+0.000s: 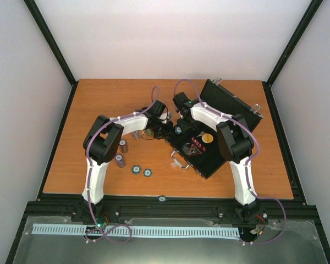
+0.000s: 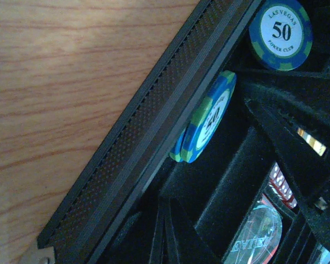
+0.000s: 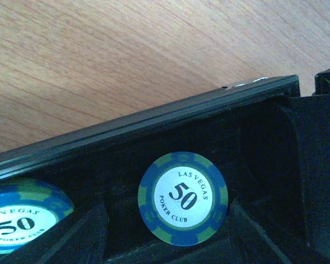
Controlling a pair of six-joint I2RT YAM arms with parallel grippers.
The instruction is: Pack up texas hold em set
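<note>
The black case (image 1: 209,159) lies open right of centre, its lid (image 1: 231,102) raised behind it. Both grippers are at its left end. My right gripper (image 3: 168,206) is open around a blue 50 chip (image 3: 182,198) lying face up in a velvet slot; one finger (image 3: 247,231) is at the chip's edge, the other stands off it. A second blue chip (image 3: 16,220) lies to its left. My left gripper (image 2: 165,201) is shut and empty inside the case, below blue chips (image 2: 209,118) leaning on edge against the case wall (image 2: 143,137).
Two small chip stacks (image 1: 121,154) and two flat chips (image 1: 141,171) lie on the wooden table left of the case. Inside the case are red dice (image 1: 197,144) and a round disc (image 1: 207,138). The silver handle (image 1: 179,162) sticks out toward the front.
</note>
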